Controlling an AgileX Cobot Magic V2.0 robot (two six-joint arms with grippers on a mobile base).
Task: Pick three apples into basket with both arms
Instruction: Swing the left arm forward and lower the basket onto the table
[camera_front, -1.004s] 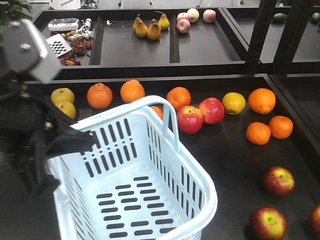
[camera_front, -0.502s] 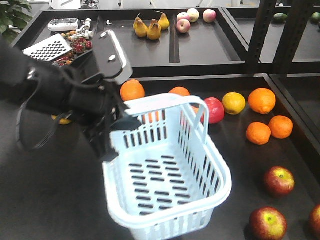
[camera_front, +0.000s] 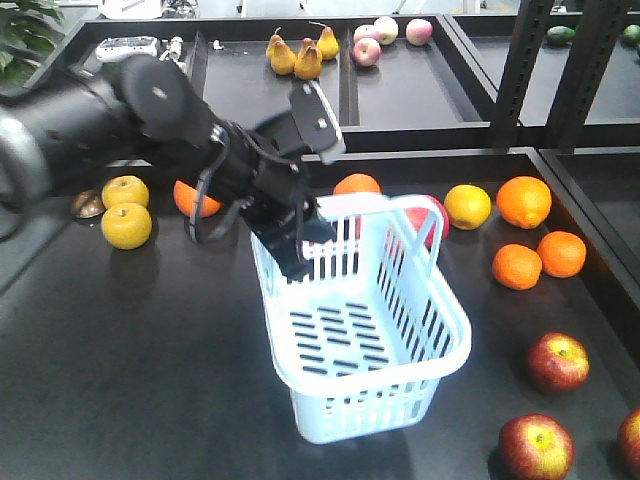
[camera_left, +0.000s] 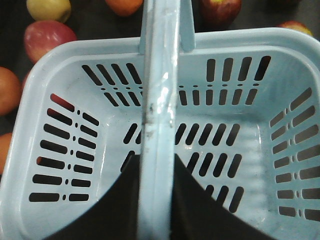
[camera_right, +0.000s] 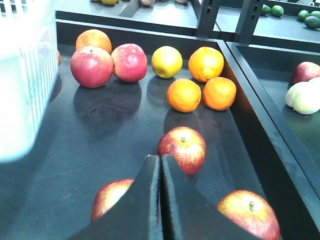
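Bulky black left arm (camera_front: 110, 115) reaches rightward, its claw gripper (camera_front: 295, 240) clamped on the pale blue plastic basket (camera_front: 360, 410); right black gripper (camera_right: 160, 161) has its fingers pressed together.

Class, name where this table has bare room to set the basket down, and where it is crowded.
Bare: front left of the table, between the yellow fruits and the basket. Crowded: the back row of oranges, and the front-right corner with apples.

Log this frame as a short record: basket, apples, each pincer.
basket: empty, tilted, held by its handle
left pincer: shut on the handle
right pincer: shut, holding nothing, close to the apples
apples: five, on the table to the right of the basket and behind it, none loaded
task state: no apple picked yet
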